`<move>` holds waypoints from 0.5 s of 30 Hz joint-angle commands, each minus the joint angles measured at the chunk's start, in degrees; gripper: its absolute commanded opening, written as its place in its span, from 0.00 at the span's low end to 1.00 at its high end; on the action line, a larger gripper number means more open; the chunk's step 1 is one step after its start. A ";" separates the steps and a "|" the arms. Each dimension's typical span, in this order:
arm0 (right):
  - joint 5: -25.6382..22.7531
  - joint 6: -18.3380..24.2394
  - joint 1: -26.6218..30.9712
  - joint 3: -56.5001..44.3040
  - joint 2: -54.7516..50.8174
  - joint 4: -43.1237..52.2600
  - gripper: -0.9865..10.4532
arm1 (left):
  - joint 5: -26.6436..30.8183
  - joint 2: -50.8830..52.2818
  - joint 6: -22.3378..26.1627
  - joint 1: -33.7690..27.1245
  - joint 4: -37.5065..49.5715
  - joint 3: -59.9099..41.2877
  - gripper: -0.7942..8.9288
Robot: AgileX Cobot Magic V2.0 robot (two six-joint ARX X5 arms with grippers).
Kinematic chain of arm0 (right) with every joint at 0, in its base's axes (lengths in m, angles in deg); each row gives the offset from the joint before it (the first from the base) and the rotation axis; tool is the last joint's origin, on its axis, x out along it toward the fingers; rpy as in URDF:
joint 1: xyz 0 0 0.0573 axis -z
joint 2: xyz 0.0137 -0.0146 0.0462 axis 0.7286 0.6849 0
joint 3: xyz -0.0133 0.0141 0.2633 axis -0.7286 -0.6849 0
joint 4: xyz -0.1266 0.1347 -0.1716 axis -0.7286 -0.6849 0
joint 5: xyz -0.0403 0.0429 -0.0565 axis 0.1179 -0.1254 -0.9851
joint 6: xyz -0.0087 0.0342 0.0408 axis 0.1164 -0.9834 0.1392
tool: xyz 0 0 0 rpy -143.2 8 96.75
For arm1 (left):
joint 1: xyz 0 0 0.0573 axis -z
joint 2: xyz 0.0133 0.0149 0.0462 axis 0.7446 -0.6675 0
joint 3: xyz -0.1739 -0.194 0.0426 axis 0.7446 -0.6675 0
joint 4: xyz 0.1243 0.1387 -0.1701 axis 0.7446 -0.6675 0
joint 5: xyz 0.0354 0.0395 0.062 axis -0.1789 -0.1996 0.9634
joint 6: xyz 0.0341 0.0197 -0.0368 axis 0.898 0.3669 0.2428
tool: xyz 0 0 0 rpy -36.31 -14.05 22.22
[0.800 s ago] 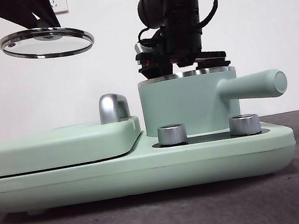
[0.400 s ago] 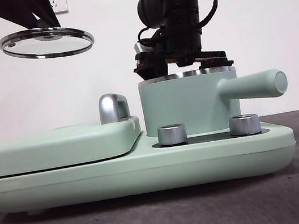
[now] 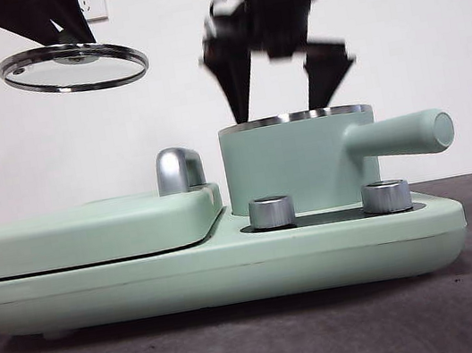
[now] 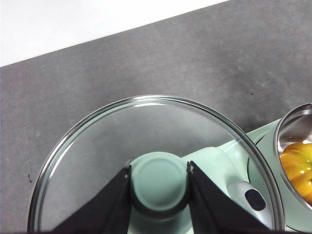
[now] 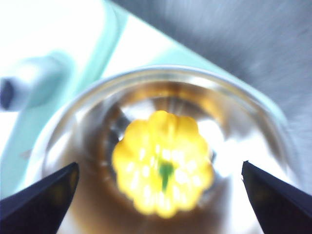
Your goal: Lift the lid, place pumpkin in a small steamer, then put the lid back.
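Front view: the right end effector [image 3: 280, 87] sits directly above the small steamer [image 3: 298, 166], blurred, with its jaws spread wide and nothing between them. The left end effector [image 3: 58, 34] holds the lid [image 3: 73, 66] in the air, off to the side above the flat rectangular cover [image 3: 91, 230] of the appliance base [image 3: 216, 275], which rests on the desk [image 3: 264, 344].

Right wrist view: the pumpkin [image 5: 163, 168] lies inside the small steamer [image 5: 87, 126], roughly centred, green stem up. Both jaws stand clear of it on either side. Judgement: placement is complete; the remaining step is to refit the lid.

Left wrist view: the left end effector [image 4: 158, 183] is clenched on the mint-green knob [image 4: 158, 178], one jaw on each side. The glass disc and steel rim of the lid [image 4: 146, 126] appear slightly tilted in the front view.

Recommended procedure for the step in hand:
1. Clear the right arm well away from the pot before the lid travels across.
2. Carry the lid at its present height until it is centred over the steel rim.
3. Level the lid, then lower it straight down.
4. Confirm the rim seats all round before releasing the knob; the pumpkin stem may contact the glass if the lid descends tilted.
5. Avoid the side handle [image 3: 401, 135] during approach.
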 commanded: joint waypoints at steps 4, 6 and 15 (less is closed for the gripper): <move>0.42 0.04 -0.37 -2.29 -10.84 -4.61 0.56 | -0.09 0.09 -0.26 0.92 1.18 1.75 0.10; 0.42 0.28 -0.37 -6.29 -16.00 -4.59 0.56 | -0.09 0.09 -0.26 1.51 1.09 1.75 0.10; -0.42 0.46 -0.59 -30.93 -42.91 -3.56 0.56 | -0.11 0.02 -0.28 6.36 1.20 1.73 0.10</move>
